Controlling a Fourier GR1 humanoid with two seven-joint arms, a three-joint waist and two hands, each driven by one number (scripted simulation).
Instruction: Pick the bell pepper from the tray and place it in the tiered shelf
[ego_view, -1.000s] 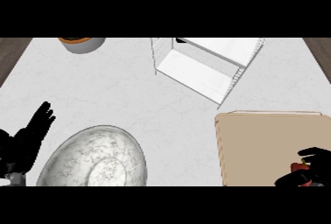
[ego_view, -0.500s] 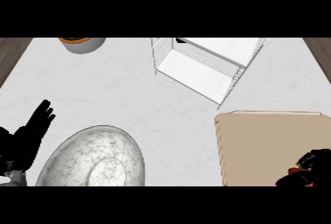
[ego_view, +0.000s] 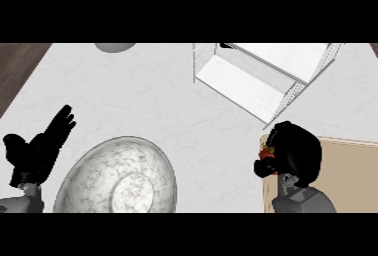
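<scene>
Head view: right hand (ego_view: 295, 152) curled round bell pepper (ego_view: 266, 150) at tray (ego_view: 347, 175) edge, bare tabletop (ego_view: 148, 95) before tiered shelf (ego_view: 258, 75); left hand (ego_view: 40, 150) open.

Marbled glossy plate (ego_view: 118, 175); matt tan tray (ego_view: 347, 175); white wire shelf (ego_view: 258, 75).

We saw the counter (ego_view: 148, 100) evenly and brightly lit, its pale marbled top close to washing out, with no single light source that we could place. Shadows were faint: only a soft darker rim lay under the plate (ego_view: 118, 182) along its left side. The white tiered shelf (ego_view: 258, 75) showed flat bright panels with little shading between them, and its top face came near pure white. Both black hands, the left hand (ego_view: 38, 150) and the right hand (ego_view: 295, 152), read as almost featureless dark shapes, their surface detail lost. We noticed no glare spots, and edges looked slightly soft throughout.
</scene>
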